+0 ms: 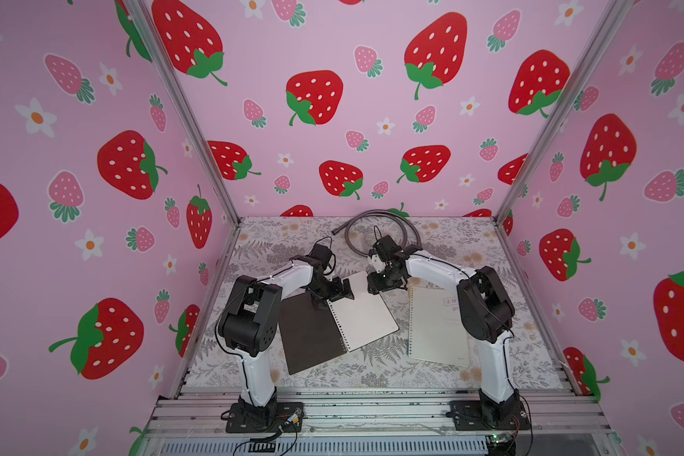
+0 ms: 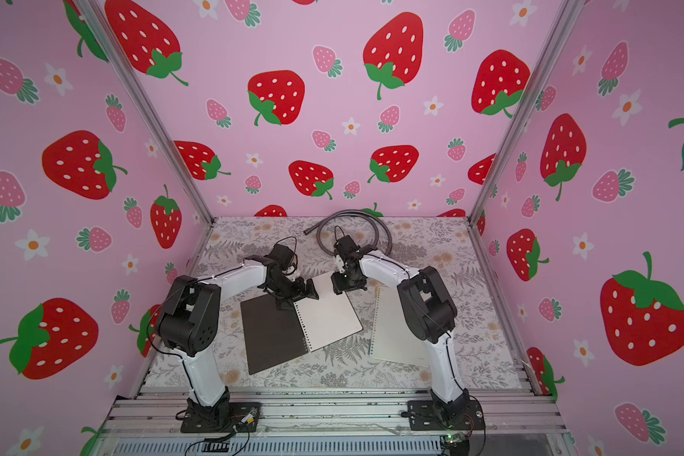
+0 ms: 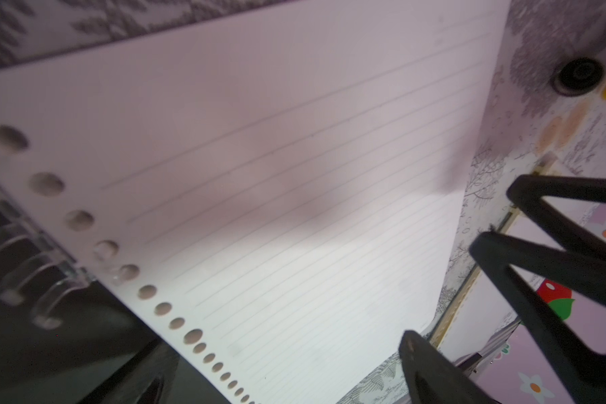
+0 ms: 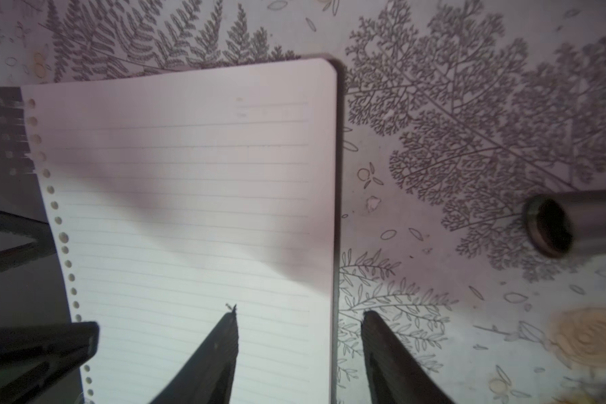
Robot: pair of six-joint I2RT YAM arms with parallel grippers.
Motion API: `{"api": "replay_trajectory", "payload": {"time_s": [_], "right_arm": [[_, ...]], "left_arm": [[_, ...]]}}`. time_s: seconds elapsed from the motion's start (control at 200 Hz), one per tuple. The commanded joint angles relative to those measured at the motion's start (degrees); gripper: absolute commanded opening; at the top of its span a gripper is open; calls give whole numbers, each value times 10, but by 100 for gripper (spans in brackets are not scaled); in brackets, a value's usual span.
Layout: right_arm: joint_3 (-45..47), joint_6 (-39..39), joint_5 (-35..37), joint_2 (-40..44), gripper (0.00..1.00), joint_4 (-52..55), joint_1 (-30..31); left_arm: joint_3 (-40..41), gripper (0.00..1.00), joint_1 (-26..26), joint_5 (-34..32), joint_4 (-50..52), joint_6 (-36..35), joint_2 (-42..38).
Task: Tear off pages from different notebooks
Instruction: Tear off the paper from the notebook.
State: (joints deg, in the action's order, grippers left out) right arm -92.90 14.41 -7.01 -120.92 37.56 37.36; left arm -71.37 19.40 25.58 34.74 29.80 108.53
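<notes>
A dark-covered notebook (image 1: 309,335) lies open at the table's middle, with a lined page (image 1: 366,312) spread to its right. The page's punched holes (image 3: 163,308) run beside the clear binding rings (image 3: 46,300). My left gripper (image 1: 332,295) stands wide open over the binding's far end, nothing between its fingers (image 3: 431,370). My right gripper (image 1: 374,286) is open at the page's far outer corner. One of its fingers (image 4: 224,349) is over the page (image 4: 189,210) and the other is over the tablecloth. A whitish-covered notebook (image 1: 437,327) lies shut to the right, partly under the right arm.
A grey coiled hose (image 1: 380,233) lies at the back of the table, its open end (image 4: 553,227) close to the right gripper. The tablecloth (image 1: 372,371) has a fern print. Pink strawberry walls close the left, back and right sides.
</notes>
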Motion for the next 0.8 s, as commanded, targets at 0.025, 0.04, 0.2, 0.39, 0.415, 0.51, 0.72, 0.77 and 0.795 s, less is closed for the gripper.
{"api": "replay_trajectory", "payload": {"time_s": [0.025, 0.04, 0.2, 0.39, 0.415, 0.51, 0.72, 0.77, 0.795], "right_arm": [[8, 12, -19, -17, 59, 4, 3], [9, 11, -20, -17, 59, 5, 4], [16, 15, -33, -19, 59, 1, 4], [15, 25, -51, -25, 59, -2, 4], [15, 25, -55, -24, 59, -3, 4], [14, 31, -63, -25, 59, -6, 5], [13, 39, -73, -20, 58, -10, 7], [12, 40, -75, -18, 58, -10, 8], [12, 40, -78, -17, 58, -10, 9]], "left_arm": [[-8, 99, 3, 6, 5, -7, 23], [-9, 99, 3, 6, 5, -8, 23], [-8, 99, 3, 6, 6, -7, 23], [-9, 99, 4, 5, 6, -8, 24], [-9, 99, 3, 5, 7, -8, 24], [-10, 99, 4, 4, 7, -8, 24], [-9, 99, 4, 4, 7, -8, 23], [-9, 99, 4, 5, 6, -8, 23], [-9, 99, 3, 5, 7, -8, 24]]}}
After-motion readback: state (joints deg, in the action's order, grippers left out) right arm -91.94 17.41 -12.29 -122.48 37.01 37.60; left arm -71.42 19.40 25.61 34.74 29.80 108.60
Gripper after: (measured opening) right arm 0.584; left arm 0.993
